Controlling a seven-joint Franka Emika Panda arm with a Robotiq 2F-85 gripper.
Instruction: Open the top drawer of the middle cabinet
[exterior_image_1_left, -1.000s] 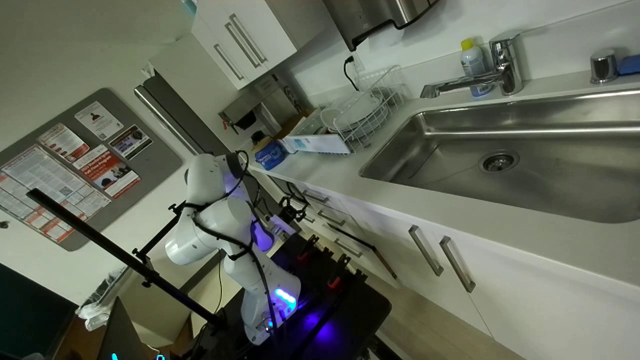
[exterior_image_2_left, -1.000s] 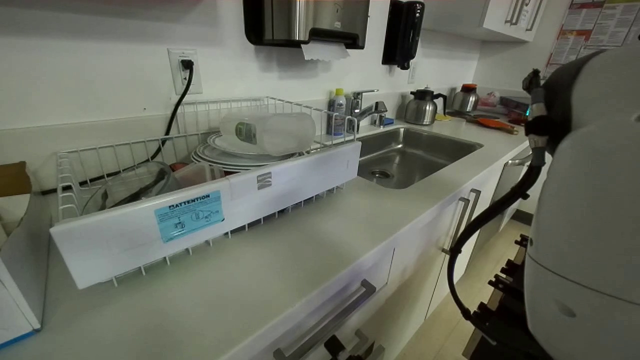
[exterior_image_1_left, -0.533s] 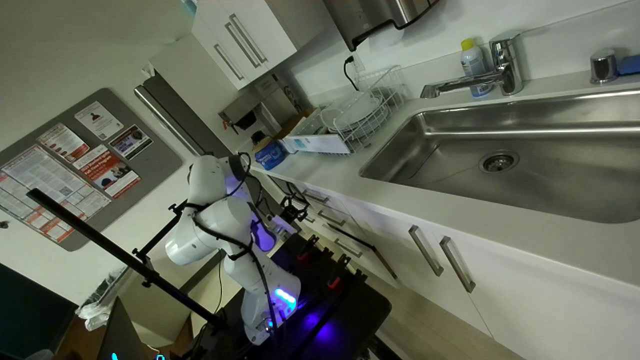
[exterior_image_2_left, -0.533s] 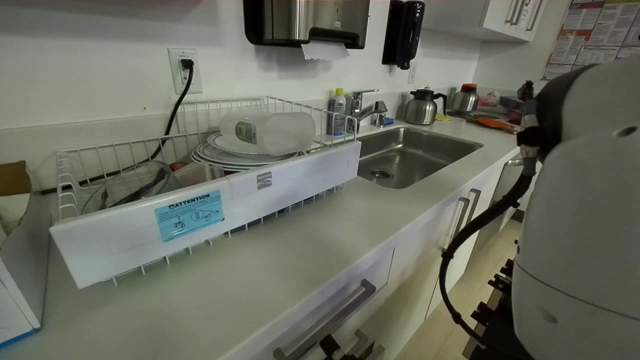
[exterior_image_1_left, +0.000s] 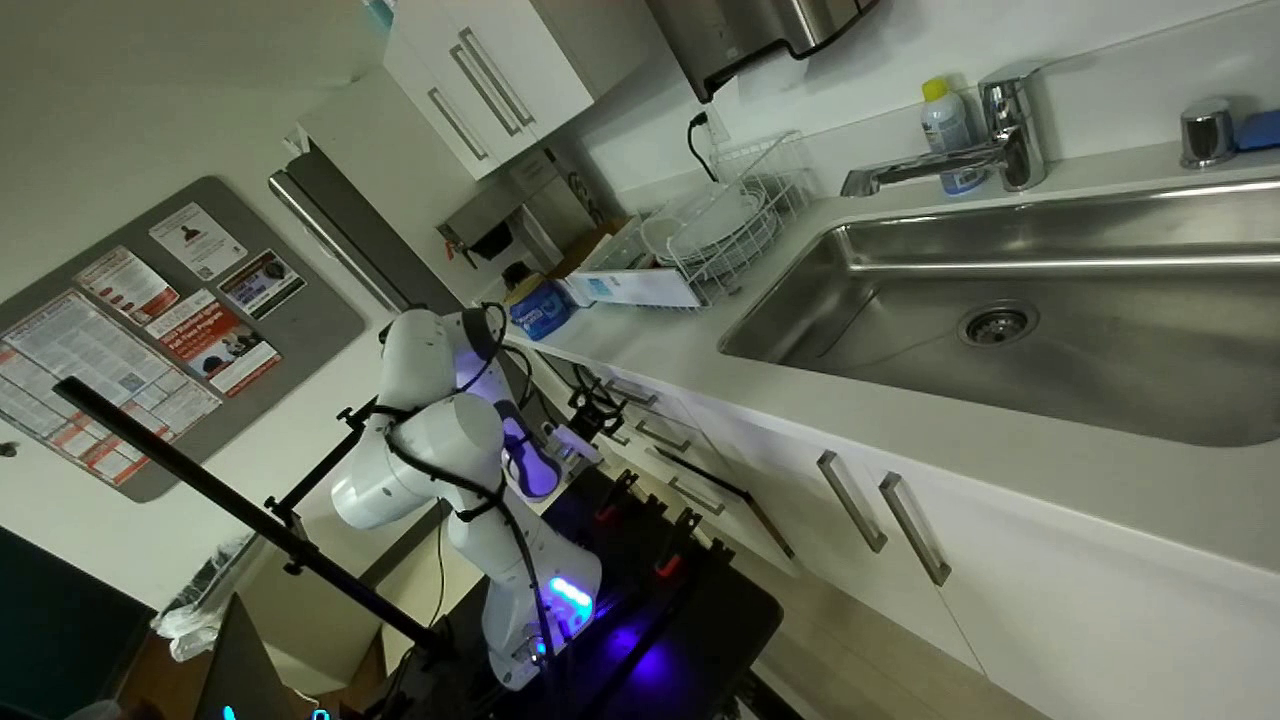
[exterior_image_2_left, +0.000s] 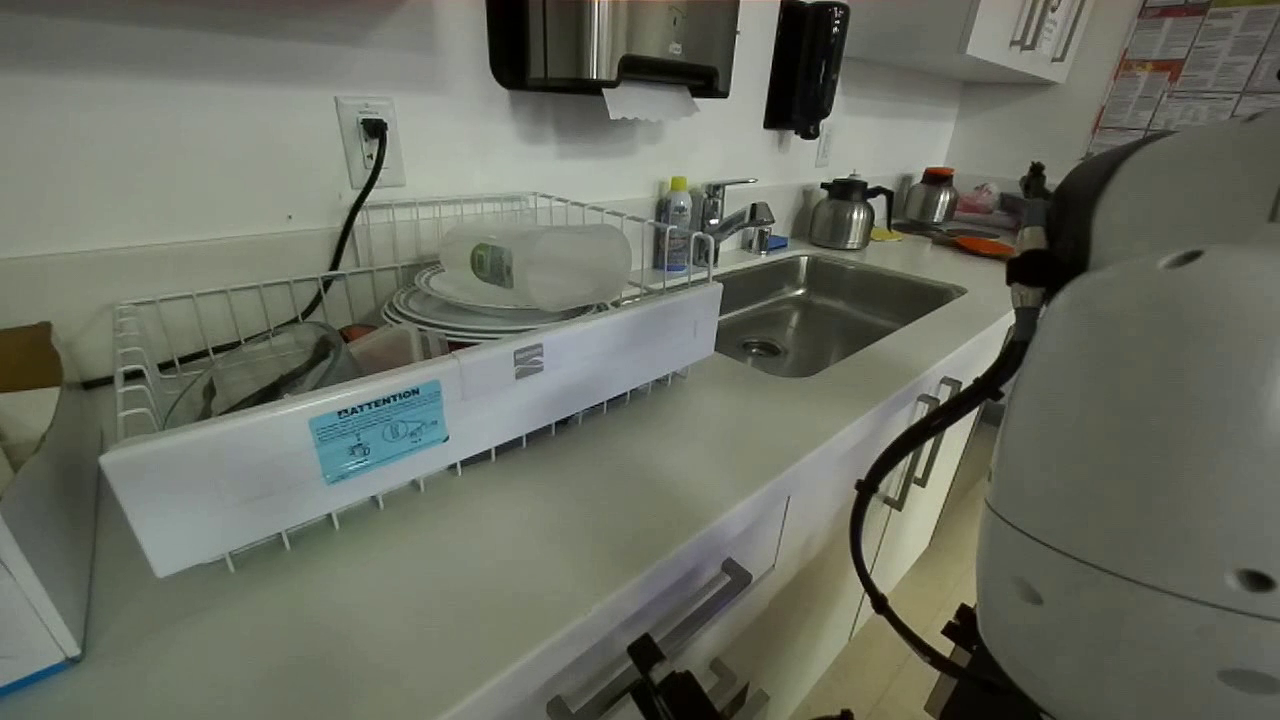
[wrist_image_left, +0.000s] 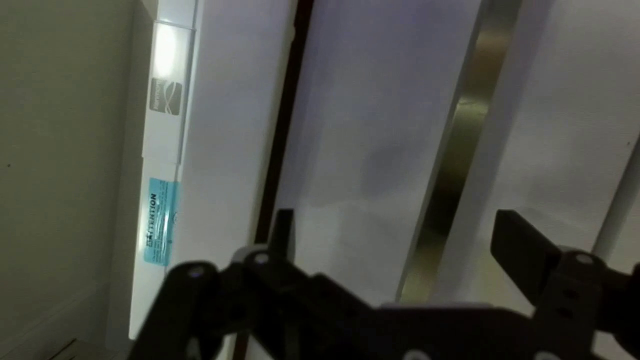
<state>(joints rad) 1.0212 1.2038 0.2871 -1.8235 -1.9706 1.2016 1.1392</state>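
Gripper: black; two fingers standing wide apart.
Top drawer: white front directly under the edge of the counter, left of the sink in both exterior views; appears closed; gripper in front of it.
Drawer handle: metal bar, seen between the fingers in the wrist view; contact cannot be told.
Arm: white, black cables, on a black platform.
Dish rack: white wire, on the counter, left of the sink; holds plates and a translucent container lying on its side.
Sink: steel basin, let into the counter.
Spray bottle: yellow cap, upright, just left of the faucet in both exterior views.
Jug: steel, black handle, on the far counter, right of the faucet.
Tub: blue label, left of the rack in an exterior view.
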